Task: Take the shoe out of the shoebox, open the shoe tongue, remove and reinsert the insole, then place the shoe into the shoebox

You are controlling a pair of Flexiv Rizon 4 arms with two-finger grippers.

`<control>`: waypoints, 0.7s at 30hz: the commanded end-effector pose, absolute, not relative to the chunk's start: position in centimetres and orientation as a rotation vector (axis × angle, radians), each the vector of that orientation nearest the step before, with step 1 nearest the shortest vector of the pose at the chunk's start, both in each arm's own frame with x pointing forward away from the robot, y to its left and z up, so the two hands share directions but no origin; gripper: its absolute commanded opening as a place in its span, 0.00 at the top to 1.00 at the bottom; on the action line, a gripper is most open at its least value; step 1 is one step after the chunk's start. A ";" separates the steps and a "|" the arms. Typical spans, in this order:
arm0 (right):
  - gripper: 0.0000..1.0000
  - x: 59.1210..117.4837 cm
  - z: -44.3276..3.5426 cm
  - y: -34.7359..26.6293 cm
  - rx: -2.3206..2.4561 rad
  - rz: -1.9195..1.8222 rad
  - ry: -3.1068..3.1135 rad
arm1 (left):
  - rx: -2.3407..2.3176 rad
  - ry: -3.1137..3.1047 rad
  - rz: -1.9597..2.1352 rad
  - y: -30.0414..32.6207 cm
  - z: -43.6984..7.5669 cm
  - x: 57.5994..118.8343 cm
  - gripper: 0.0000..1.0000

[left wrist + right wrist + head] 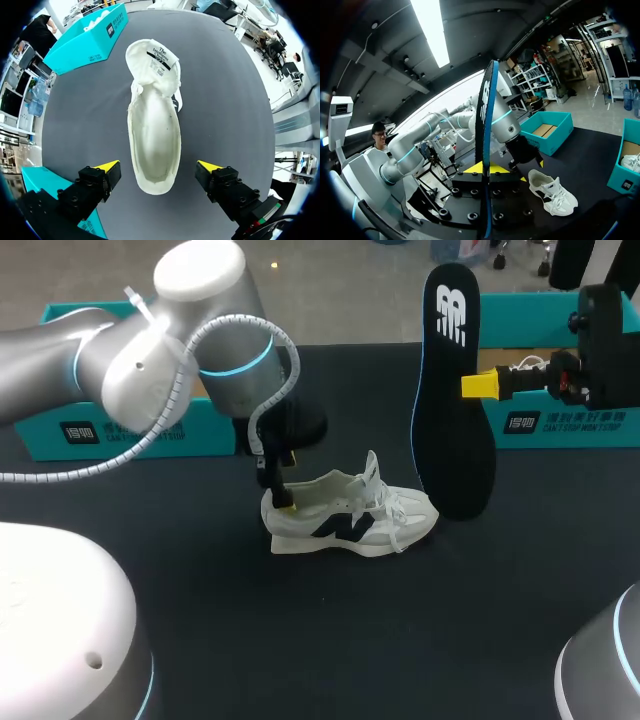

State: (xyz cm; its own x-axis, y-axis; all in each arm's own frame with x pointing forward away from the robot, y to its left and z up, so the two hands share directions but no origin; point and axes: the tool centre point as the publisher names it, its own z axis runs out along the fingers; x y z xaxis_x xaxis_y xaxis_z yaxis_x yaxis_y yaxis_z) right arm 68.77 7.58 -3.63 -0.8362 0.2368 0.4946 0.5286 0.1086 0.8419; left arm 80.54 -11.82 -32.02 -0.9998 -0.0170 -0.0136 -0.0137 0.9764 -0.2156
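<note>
A white sneaker (350,515) lies on the dark table, toe pointing right. My left gripper (285,498) hangs over its heel, open. In the left wrist view the shoe (152,130) shows its empty inside, with its tongue folded forward, and the left gripper (159,167) straddles the heel, its fingertips (107,166) clear of both sides. The black insole (450,430) stands upright to the right of the shoe, my right gripper (480,386) shut on its edge. In the right wrist view the insole (485,125) is edge-on in the right gripper (485,169), and the sneaker (552,192) lies beyond.
One teal shoebox (130,430) stands at the back left behind my left arm. Another (560,420) is at the back right behind the right gripper. In the right wrist view a box (626,162) holds another white shoe. The table's front half is bare cloth.
</note>
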 end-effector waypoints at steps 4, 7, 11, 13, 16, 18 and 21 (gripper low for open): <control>1.00 68.8 -3.7 7.7 -0.763 -1.797 -2.150 | -0.016 3.125 -0.380 -13.2 -33.1 83.3 0.00; 1.00 68.8 -3.7 7.7 -0.763 -1.797 -2.150 | -0.017 3.125 -0.385 -13.9 -33.3 84.1 0.00; 1.00 68.8 -3.7 7.7 -0.763 -1.797 -2.150 | 0.016 3.140 -0.390 -14.9 -33.7 84.4 0.00; 1.00 68.8 -3.7 7.7 -0.763 -1.797 -2.150 | 0.034 3.143 -0.397 -15.5 -33.9 84.4 0.00; 1.00 68.8 -3.7 7.7 -0.763 -1.797 -2.150 | 0.041 3.139 -0.411 -16.4 -34.3 84.5 0.00; 1.00 68.8 -3.7 7.7 -0.763 -1.797 -2.150 | 0.040 3.139 -0.414 -17.0 -34.7 84.7 0.00; 1.00 68.8 -3.7 7.7 -0.763 -1.797 -2.150 | 0.036 3.139 -0.410 -18.0 -35.4 85.0 0.00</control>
